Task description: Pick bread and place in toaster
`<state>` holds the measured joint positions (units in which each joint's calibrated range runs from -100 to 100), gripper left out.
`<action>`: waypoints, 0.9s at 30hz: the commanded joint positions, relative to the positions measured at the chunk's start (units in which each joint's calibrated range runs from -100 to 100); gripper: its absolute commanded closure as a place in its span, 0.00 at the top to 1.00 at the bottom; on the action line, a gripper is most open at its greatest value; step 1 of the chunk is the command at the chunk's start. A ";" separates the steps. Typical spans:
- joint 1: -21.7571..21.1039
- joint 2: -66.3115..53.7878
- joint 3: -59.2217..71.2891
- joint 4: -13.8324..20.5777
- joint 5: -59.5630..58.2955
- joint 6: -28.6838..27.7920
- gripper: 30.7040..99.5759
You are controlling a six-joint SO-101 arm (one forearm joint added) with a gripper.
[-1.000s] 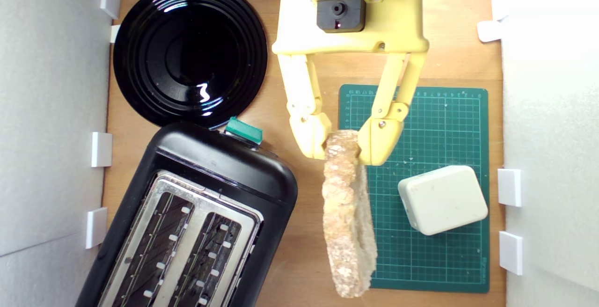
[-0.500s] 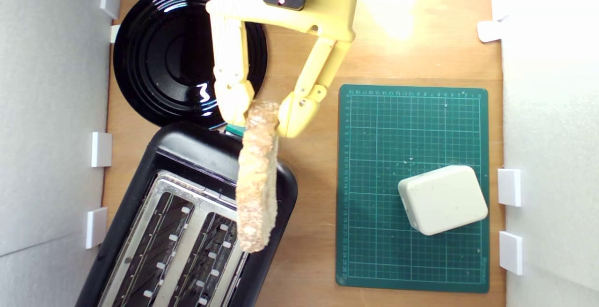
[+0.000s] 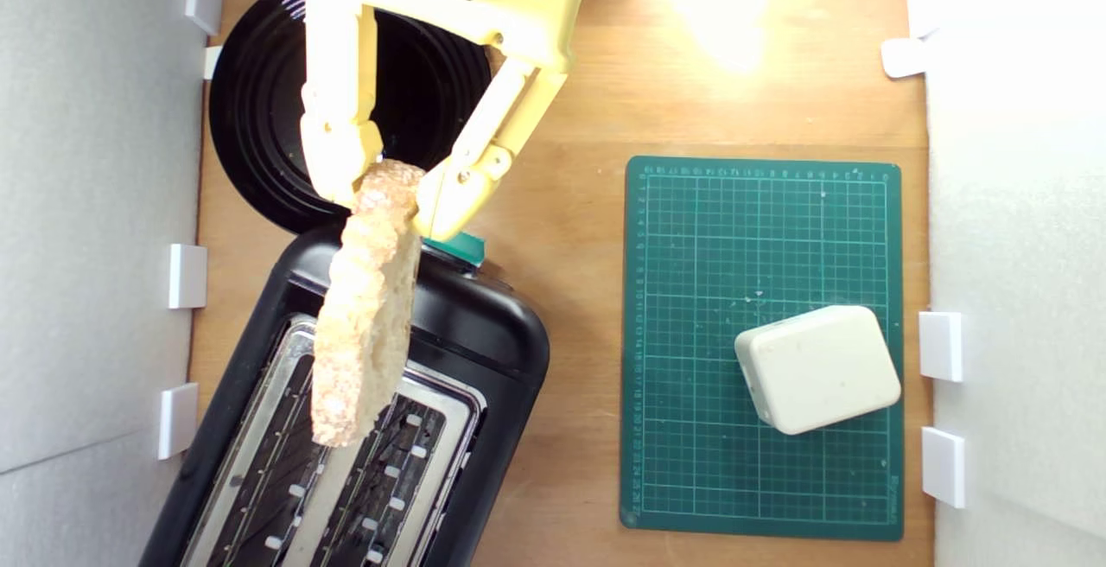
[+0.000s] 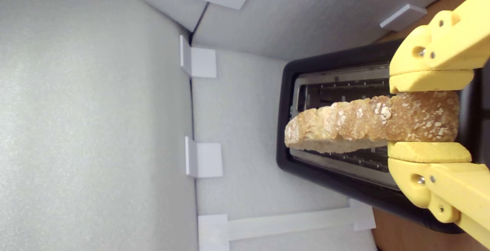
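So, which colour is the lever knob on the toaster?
Green; the lever knob on the toaster shows best in the exterior view.

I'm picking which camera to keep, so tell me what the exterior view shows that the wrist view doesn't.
Only the exterior view shows the black plate, the green cutting mat, the white block on it and the toaster's green lever knob. Only the wrist view shows the foam walls' corner beyond the toaster. Both show the gripper shut on the bread, held edge-up above the toaster.
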<state>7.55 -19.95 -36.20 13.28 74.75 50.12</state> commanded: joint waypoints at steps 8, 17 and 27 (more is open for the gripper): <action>3.81 4.89 -10.06 0.50 -0.34 2.96 0.38; 5.26 6.56 -9.87 0.41 -0.43 3.32 0.38; 8.00 13.46 -9.96 -0.50 -3.93 3.43 0.38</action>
<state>14.87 -7.18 -42.67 13.28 74.24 53.48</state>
